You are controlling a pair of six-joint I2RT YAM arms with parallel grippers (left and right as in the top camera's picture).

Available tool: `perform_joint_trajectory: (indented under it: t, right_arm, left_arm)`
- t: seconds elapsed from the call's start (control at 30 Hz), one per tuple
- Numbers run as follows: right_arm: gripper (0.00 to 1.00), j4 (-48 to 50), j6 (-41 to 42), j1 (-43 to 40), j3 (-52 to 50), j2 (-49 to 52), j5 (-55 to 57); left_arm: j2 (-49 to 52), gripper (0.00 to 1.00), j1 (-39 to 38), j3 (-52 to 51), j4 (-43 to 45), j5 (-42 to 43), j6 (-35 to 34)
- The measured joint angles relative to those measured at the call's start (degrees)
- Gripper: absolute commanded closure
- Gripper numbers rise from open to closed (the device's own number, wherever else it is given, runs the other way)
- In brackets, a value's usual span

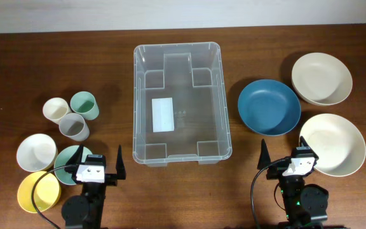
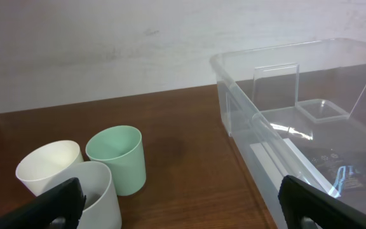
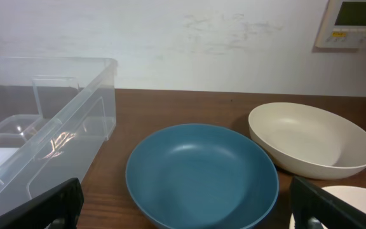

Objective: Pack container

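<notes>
The clear plastic container point(image 1: 178, 102) stands empty at the table's middle, a white label on its bottom; it also shows in the left wrist view point(image 2: 297, 127) and the right wrist view point(image 3: 37, 127). Left of it stand three cups: cream point(image 1: 56, 109), mint green point(image 1: 83, 104) and grey point(image 1: 74, 126). Right of it are a blue bowl point(image 1: 269, 106) and two cream bowls point(image 1: 321, 78) point(image 1: 333, 144). My left gripper point(image 1: 97, 166) is open and empty near the front edge, by small bowls. My right gripper point(image 1: 284, 164) is open and empty, in front of the blue bowl point(image 3: 202, 175).
Small bowls sit at the front left: white point(image 1: 36, 152), yellow point(image 1: 38, 191) and teal point(image 1: 72, 162), the last partly under my left gripper. A wall runs behind the table, with a thermostat panel point(image 3: 354, 22) in the right wrist view.
</notes>
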Motion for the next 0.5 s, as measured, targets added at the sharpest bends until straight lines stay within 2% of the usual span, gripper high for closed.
perform_joint_trajectory:
  t: [0.13, 0.27, 0.4, 0.5]
  right_arm:
    - [0.01, -0.2, 0.0, 0.0, 0.0, 0.0, -0.2]
    - [0.01, -3.8, 0.0, 0.0, 1.8, 1.8, -0.1]
    - [0.01, -8.9, 0.2, 0.0, 6.5, 8.6, 0.6]
    - [0.01, -12.2, 0.8, 0.0, 13.5, 17.8, 2.1]
  left_arm:
    - [0.0, 0.00, 0.0, 0.0, 0.5, 0.0, -1.5]
    - [0.0, 0.01, 0.0, 0.5, -1.1, 0.0, -5.9]
    - [2.1, 0.00, 0.0, 5.0, -3.7, 0.0, -8.9]
    - [6.1, 0.00, 0.0, 11.9, -7.3, -0.7, -9.8]
